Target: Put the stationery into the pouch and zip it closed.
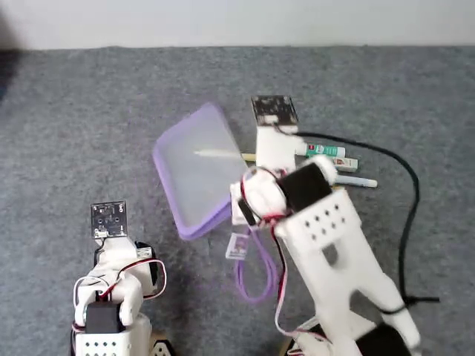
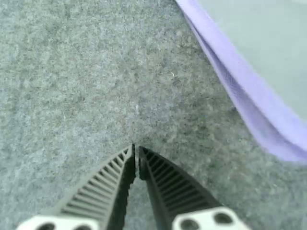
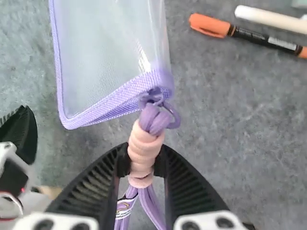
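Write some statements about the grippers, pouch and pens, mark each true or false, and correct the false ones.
1. The right gripper is clamped on the strap tied to the zip pull of the pouch. True.
2. The left gripper holds a pen. False: it is shut on nothing, above bare carpet beside the pouch.
3. The orange pen is inside the pouch. False: it lies on the carpet outside it, next to a white pen.
4. The pouch has a purple edge and see-through sides. True.
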